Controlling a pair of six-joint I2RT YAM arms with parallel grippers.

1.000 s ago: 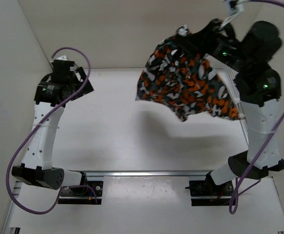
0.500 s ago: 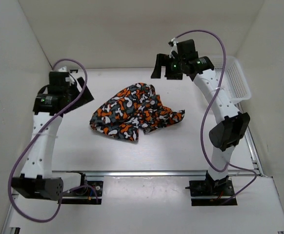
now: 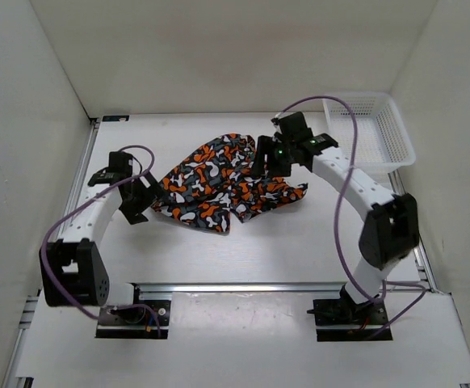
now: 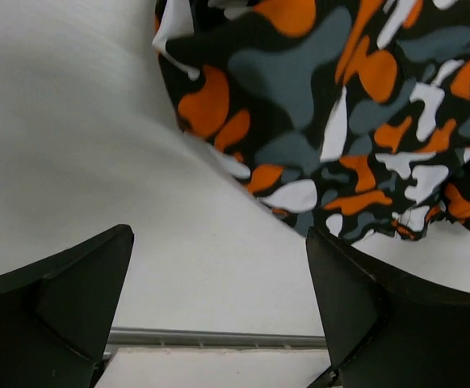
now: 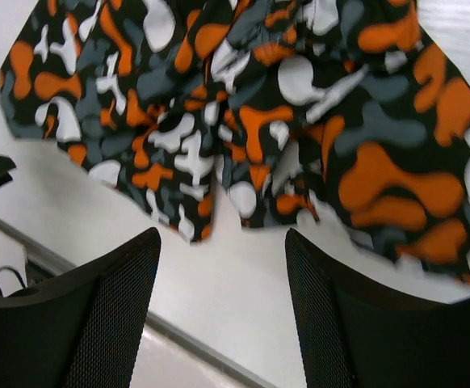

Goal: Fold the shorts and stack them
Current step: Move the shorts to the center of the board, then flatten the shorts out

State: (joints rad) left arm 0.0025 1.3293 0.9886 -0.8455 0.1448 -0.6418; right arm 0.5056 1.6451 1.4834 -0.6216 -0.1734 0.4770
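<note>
Walls (image 3: pixel 219 56) of plain white board enclose a white tabletop (image 3: pixel 316 242). The shorts (image 3: pixel 219 182) lie crumpled at its middle, between the two arms. A white mesh basket (image 3: pixel 406 144) sits in the far right corner. The left pincer (image 3: pixel 142 200) and right pincer (image 3: pixel 262 158) both stand apart, gripping nothing, each at an edge of the fabric.

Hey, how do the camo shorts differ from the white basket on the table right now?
The shorts are soft, crumpled and printed in orange, black, grey and white; the basket is rigid, plain white mesh. The shorts lie in a flat heap mid-table; the basket stands with its walls upright at the far right corner. Both rest on the table.
</note>
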